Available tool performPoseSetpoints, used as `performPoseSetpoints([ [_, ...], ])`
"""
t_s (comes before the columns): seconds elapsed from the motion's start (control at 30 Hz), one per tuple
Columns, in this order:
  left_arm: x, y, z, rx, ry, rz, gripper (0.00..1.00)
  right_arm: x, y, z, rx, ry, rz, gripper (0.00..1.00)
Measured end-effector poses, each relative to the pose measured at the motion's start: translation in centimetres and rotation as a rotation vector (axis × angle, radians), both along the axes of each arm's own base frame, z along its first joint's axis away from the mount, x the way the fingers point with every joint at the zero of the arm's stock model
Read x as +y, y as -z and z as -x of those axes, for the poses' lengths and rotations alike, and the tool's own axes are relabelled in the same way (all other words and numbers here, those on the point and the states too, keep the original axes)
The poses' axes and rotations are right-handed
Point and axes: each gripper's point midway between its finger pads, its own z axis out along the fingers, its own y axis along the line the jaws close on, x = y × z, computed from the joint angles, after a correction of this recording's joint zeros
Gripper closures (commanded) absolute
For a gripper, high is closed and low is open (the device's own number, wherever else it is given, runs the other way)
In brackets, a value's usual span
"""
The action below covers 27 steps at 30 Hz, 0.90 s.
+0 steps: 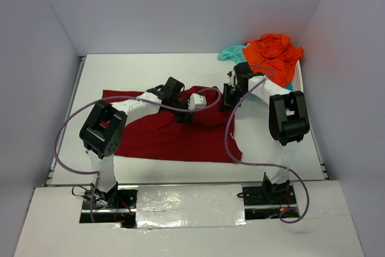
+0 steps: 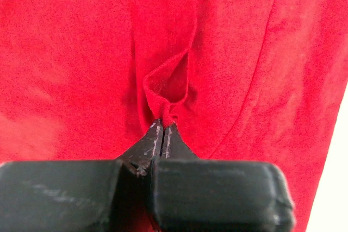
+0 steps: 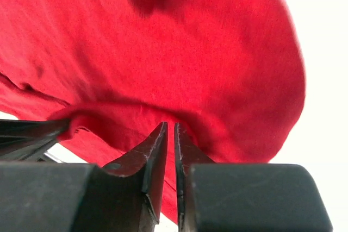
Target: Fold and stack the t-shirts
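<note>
**Red shirt on the bench, left hand at its middle, right hand near its far right corner**

You have the dark red shirt (image 1: 174, 139) spread across the middle of the bench (image 1: 144, 70), lying mostly flat, with its near hem towards the arm bases. Its far right part is bunched up into a raised fold where both arms meet it.

Your left hand (image 2: 163, 126) is clenched. In the left wrist view the two black fingers are pressed together, and a small pucker of red cloth is pinched at their tips. The fabric rises from there in a narrow crease. From above, that arm reaches over the shirt from the left towards its middle.

Your right hand (image 3: 169, 127) sits just beside it, at the shirt's far right corner. Its jaws stand almost together, with only a thin slit between them. Red cloth billows just beyond the tips. You cannot tell from the right wrist view whether any of it is caught in the slit.

The orange shirt (image 1: 274, 52) lies crumpled in a heap at the far right corner. The mint-aqua shirt (image 1: 230, 54) pokes out from its left side, touching it. Both are well apart from the red one.
</note>
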Motion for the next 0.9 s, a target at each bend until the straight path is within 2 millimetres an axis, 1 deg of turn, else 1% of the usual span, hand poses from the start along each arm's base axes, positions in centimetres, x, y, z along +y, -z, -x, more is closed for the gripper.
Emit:
performPoseSetpoints([
  [0.03, 0.3, 0.4, 0.0, 0.035, -0.025, 0.003, 0.98, 0.0, 0.0, -0.4, -0.001, 0.006, -0.004, 0.78],
  [0.07, 0.5, 0.8, -0.1, 0.065, -0.048, 0.004, 0.98, 0.0, -0.1, -0.8, -0.003, 0.011, -0.007, 0.73],
  [0.17, 1.5, 1.7, -0.6, 0.154, -0.14, 0.011, 0.97, 0.1, -0.7, -2.2, -0.022, 0.021, -0.008, 0.67],
  [0.3, 2.6, 1.8, -1.5, 0.218, -0.244, 0.043, 0.94, 0.0, -2.4, -4.0, -0.087, 0.025, -0.003, 0.65],
  [0.4, 2.9, 2.1, -1.6, 0.256, -0.291, 0.058, 0.93, -0.3, -2.8, -3.7, -0.107, 0.02, 0.01, 0.65],
  [0.43, 3.0, 2.2, -1.5, 0.268, -0.303, 0.06, 0.93, -0.3, -2.8, -3.4, -0.113, 0.013, 0.019, 0.68],
  [0.5, 3.0, 2.4, -1.3, 0.3, -0.333, 0.064, 0.92, -0.5, -2.7, -1.8, -0.12, -0.003, 0.032, 0.71],
  [0.53, 3.0, 2.3, -1.3, 0.313, -0.349, 0.069, 0.89, -0.5, -2.8, -0.3, -0.117, -0.019, 0.036, 0.75],
  [0.57, 2.9, 2.3, -1.4, 0.318, -0.355, 0.074, 0.87, -0.3, -2.8, 0.8, -0.115, -0.033, 0.036, 0.76],
  [0.63, 2.8, 2.0, -1.5, 0.339, -0.38, 0.088, 0.85, 0.5, -2.9, 3.3, -0.123, -0.074, 0.025, 0.8],
  [0.67, 2.8, 2.0, -1.6, 0.344, -0.39, 0.092, 0.85, 1.1, -2.9, 4.6, -0.125, -0.099, 0.013, 0.84],
  [0.7, 2.9, 2.0, -1.7, 0.356, -0.406, 0.096, 0.85, 1.7, -3.0, 5.6, -0.126, -0.121, 0.003, 0.87],
  [0.73, 3.0, 1.9, -1.9, 0.36, -0.417, 0.101, 0.85, 2.4, -3.0, 6.4, -0.127, -0.145, -0.011, 0.91],
  [0.83, 3.5, 2.0, -2.4, 0.374, -0.458, 0.117, 0.85, 4.2, -2.9, 7.8, -0.134, -0.205, -0.051, 0.96],
  [0.9, 3.9, 2.2, -2.4, 0.384, -0.472, 0.116, 0.84, 5.5, -2.6, 8.7, -0.135, -0.247, -0.073, 0.98],
])
